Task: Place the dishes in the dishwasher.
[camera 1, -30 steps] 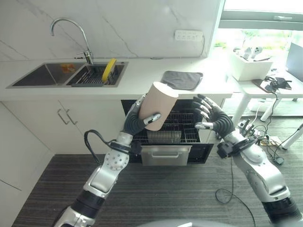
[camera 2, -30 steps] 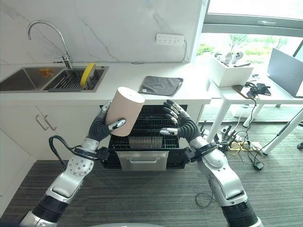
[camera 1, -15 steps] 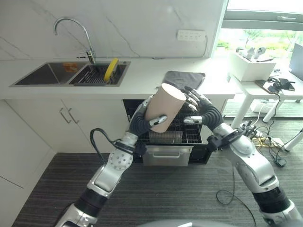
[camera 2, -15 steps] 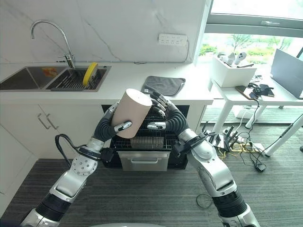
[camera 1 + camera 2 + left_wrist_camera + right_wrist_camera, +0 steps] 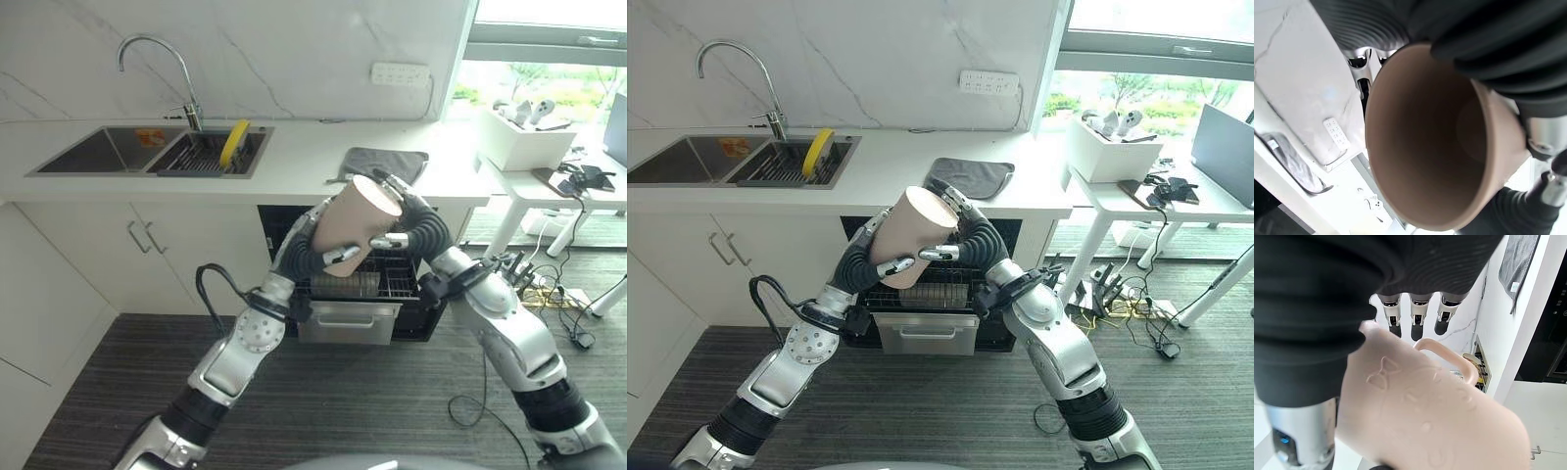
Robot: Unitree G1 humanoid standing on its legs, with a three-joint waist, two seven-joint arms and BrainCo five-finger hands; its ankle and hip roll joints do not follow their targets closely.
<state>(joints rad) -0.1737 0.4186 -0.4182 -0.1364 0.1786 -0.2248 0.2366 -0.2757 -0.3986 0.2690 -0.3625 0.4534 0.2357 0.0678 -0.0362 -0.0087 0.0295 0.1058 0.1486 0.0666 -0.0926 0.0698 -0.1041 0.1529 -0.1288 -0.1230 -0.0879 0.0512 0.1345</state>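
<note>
Holding a pink cup (image 5: 358,220) above the open dishwasher (image 5: 343,294), our left hand (image 5: 312,257) has its fingers wrapped round the body while our right hand (image 5: 416,227) is still open beside the far side. We judge loading barely begun: the cup is not yet racked, and a yellow plate (image 5: 230,143) waits in the sink (image 5: 108,152).

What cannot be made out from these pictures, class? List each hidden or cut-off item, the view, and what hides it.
- Dishwasher rack, left eye view: the cup and both arms cover most of it.
- Right robot hand, right eye view: its palm lies behind the cup, so contact is unclear.
- Cup base, left wrist view: dark inside, and the left robot hand covers the outside.
</note>
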